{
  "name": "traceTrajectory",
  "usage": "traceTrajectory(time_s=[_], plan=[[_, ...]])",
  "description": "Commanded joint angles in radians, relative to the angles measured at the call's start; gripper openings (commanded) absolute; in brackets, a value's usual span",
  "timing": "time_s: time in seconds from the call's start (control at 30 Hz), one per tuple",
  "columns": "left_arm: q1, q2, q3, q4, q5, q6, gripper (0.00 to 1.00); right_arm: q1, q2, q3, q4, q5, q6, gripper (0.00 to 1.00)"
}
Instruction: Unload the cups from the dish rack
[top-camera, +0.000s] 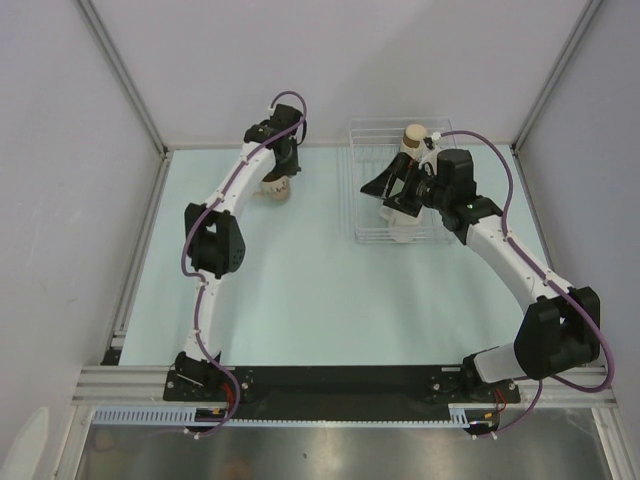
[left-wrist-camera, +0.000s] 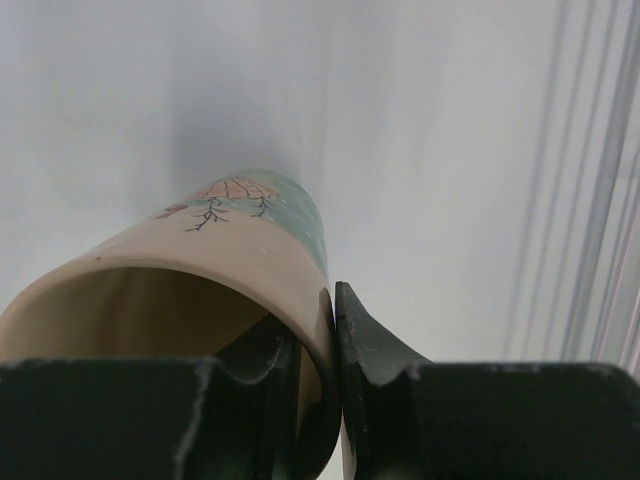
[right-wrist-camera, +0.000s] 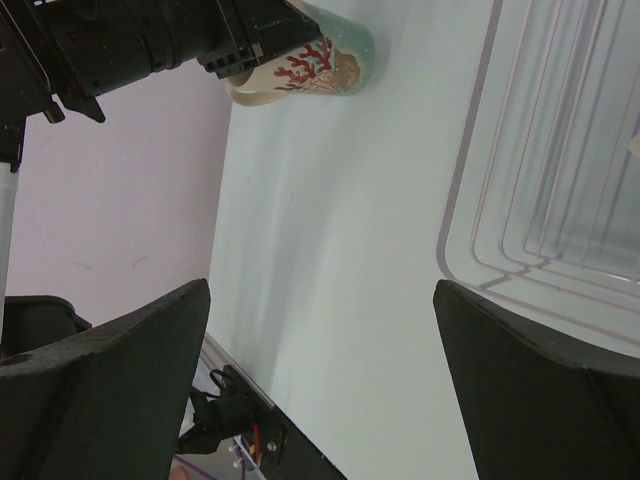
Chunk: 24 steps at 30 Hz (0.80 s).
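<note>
Pale green table (top-camera: 320, 290), eleven o'clock: left gripper (left-wrist-camera: 325, 320) pinches the coral-print cup (left-wrist-camera: 230, 250) by one rim wall. Thin hold, it could tip! Right gripper (right-wrist-camera: 322, 290), spread wide, over the dish rack (top-camera: 356, 190) at one o'clock.

White-wire dish rack (top-camera: 368, 140), low sides, sits flat at 1 o'clock from table centre. At its 12 o'clock end stands a tan cup (top-camera: 414, 134) with a brown top, upside down. At its 6 o'clock end is a white cup (top-camera: 400, 228), partly hidden, pose unclear. A third cup (top-camera: 276, 189) is outside, well apart at the rack's 9 o'clock: cream body, red branch print, pale green base. The left gripper (left-wrist-camera: 333, 330) pinches its rim wall, one finger inside the mouth. Table contact cannot be told.
</note>
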Motion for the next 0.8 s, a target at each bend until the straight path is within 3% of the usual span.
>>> traceTrajectory(time_s=[0.0, 0.63, 0.77], plan=[[-0.004, -0.029, 0.025, 0.024, -0.009, -0.012, 0.01, -0.007, -0.02, 0.007, 0.017, -0.004, -0.003, 1.0], [-0.008, 0.051, 0.011, 0.032, -0.015, -0.024, 0.01, -0.013, -0.02, 0.007, 0.0, -0.008, -0.023, 1.0], [-0.02, 0.017, 0.013, 0.04, -0.061, -0.017, 0.2, -0.014, -0.017, 0.007, 0.004, -0.012, -0.021, 1.0]])
